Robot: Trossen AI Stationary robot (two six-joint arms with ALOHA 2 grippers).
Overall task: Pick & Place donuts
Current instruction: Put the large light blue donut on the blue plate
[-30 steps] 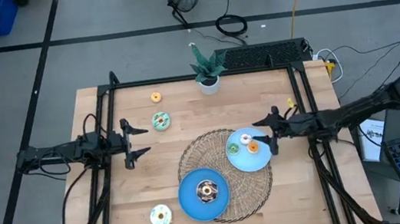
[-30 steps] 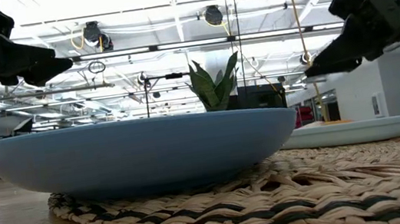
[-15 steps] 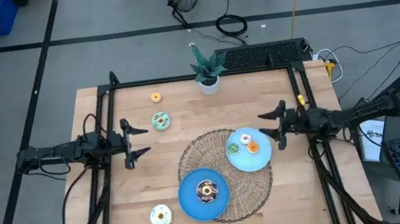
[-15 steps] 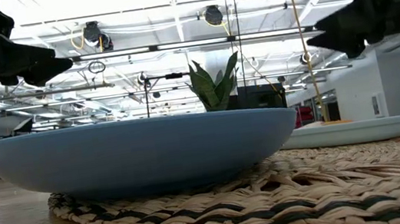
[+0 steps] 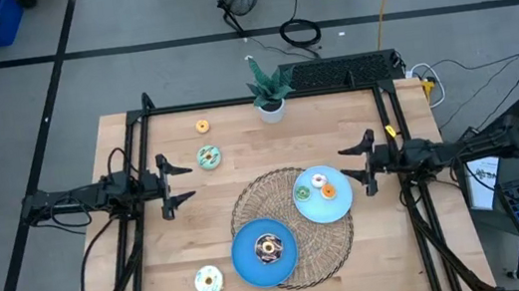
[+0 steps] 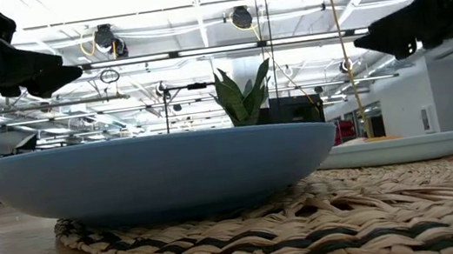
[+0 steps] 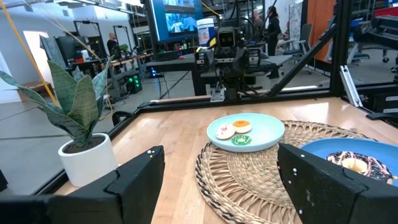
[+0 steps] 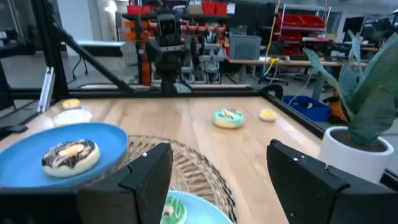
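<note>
My left gripper (image 5: 176,184) hangs by the desk's (image 5: 229,139) left edge, my right gripper (image 5: 356,162) by its right edge; both sets of fingers spread, holding nothing. Small toy donuts: three on the pale blue plate (image 5: 339,206), a chocolate-iced ring (image 5: 269,249) on the darker plate (image 5: 251,266), four loose on the wood.

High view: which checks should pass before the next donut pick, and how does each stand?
1. Right gripper open and holding nothing, beside the light blue plate: ok.
2. Left gripper open and holding nothing, at the table's left side: ok.
3. Teal-iced donut on bare wood, nothing over it: ok.
4. Small orange donut near the potted plant, unobstructed: ok.
5. Dark blue plate has room beside its chocolate donut: ok.
6. All donuts plated: not ok.
</note>
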